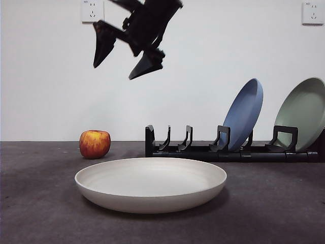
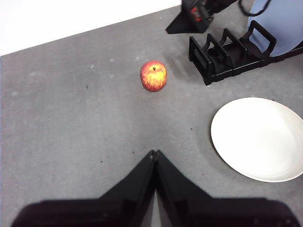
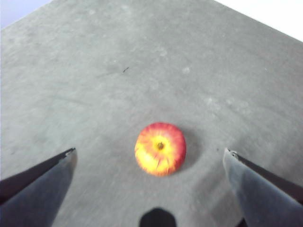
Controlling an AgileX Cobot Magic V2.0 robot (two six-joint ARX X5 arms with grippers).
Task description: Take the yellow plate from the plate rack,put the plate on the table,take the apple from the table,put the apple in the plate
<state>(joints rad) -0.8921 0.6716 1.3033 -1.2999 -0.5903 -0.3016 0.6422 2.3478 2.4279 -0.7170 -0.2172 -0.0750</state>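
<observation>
Yellow plate (image 1: pixel 151 184) lies bare (right gripper (image 1: pixel 123 57) spread above apple (image 1: pixel 95 144)).

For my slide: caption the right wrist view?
Right gripper, jaws open, above the apple on the table.

A robot test room, not a real kitchen

The plain white wall (image 1: pixel 51 91) with two sockets (image 1: pixel 92 10), the bare grey table (image 1: pixel 40 203) and the few kitchen props suggest a laboratory setup
</observation>
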